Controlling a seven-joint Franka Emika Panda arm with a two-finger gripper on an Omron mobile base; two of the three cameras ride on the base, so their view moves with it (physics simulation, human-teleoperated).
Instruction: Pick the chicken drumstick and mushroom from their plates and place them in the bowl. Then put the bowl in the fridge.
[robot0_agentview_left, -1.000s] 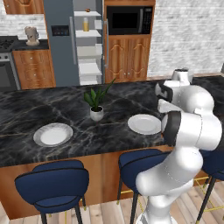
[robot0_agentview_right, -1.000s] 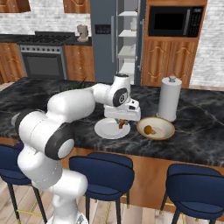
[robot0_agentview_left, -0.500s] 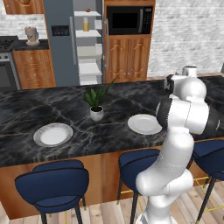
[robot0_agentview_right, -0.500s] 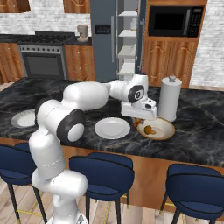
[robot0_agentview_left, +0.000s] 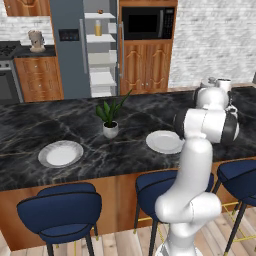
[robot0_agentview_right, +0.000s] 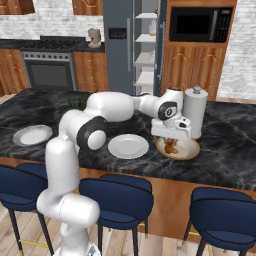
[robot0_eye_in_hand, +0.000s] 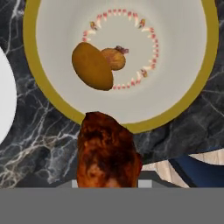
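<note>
Above the bowl (robot0_eye_in_hand: 119, 22) on the dark counter (robot0_agentview_right: 235, 135), our gripper (robot0_agentview_right: 171, 139) pinches the chicken drumstick (robot0_eye_in_hand: 107, 155), which hangs just over the near rim, w/ the mushroom (robot0_eye_in_hand: 92, 65) already inside. To do this drop well we'd judge: shift the meat further toward the bowl's centre, lower a bit, then let go, so it doesn't tip off the edge. Both plates (robot0_agentview_right: 128, 146) sit bare nearby; fridge (robot0_agentview_right: 131, 47) stands open behind.
</note>
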